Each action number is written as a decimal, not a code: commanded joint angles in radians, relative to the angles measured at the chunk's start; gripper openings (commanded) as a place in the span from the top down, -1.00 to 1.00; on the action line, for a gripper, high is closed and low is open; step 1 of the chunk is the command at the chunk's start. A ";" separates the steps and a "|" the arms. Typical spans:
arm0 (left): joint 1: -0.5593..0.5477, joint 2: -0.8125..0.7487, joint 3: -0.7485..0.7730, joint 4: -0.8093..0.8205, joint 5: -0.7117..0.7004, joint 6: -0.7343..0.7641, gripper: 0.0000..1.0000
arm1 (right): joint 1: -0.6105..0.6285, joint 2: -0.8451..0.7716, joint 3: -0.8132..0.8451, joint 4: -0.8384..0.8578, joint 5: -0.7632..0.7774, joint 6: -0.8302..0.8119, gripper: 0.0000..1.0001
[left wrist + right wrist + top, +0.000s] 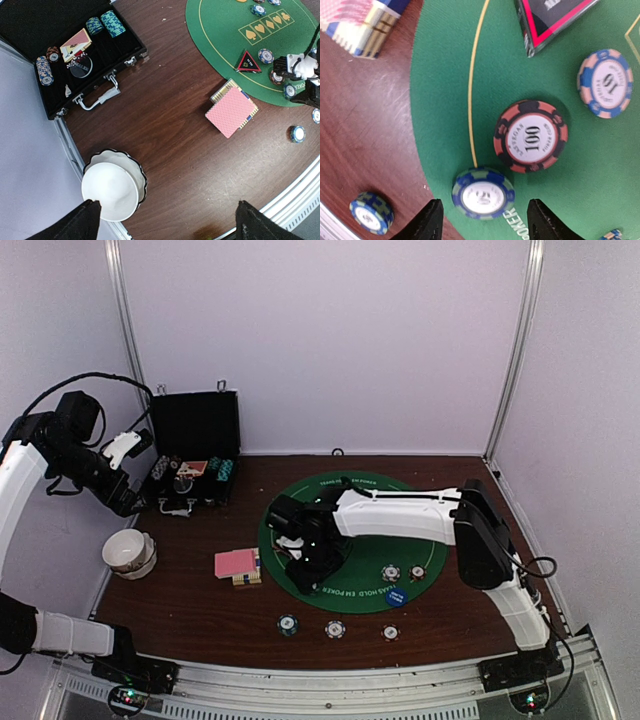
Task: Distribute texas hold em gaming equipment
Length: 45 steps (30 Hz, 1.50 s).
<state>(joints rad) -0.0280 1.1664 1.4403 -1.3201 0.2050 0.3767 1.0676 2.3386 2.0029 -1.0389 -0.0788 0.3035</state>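
You're looking at a black case (30, 25) lying open at the far left of the brown wooden table (165, 100), its lid raised toward the pale back wall (330, 340), and there's a white bowl (110, 190) by the left edge, nearer you, apart from the case.

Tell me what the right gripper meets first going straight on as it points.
Most likely the blue-green chip, lying at the edge of the green mat between the open fingers of the right gripper. Depth is unclear.
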 commanded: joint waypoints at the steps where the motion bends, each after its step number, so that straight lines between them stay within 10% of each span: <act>1: -0.001 -0.006 0.024 -0.005 0.005 0.005 -0.95 | 0.016 -0.130 -0.020 -0.007 0.037 -0.009 -0.22; 27: -0.001 -0.016 0.026 -0.013 0.012 0.018 -0.95 | 0.191 0.039 0.052 0.000 -0.077 -0.090 -0.69; 45: -0.001 -0.016 0.023 -0.013 0.013 0.018 -0.95 | 0.186 0.050 0.079 -0.010 -0.076 -0.099 -0.01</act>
<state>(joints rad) -0.0280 1.1629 1.4456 -1.3373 0.2058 0.3843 1.2606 2.3810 2.0483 -1.0370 -0.1635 0.2089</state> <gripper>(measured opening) 0.976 0.530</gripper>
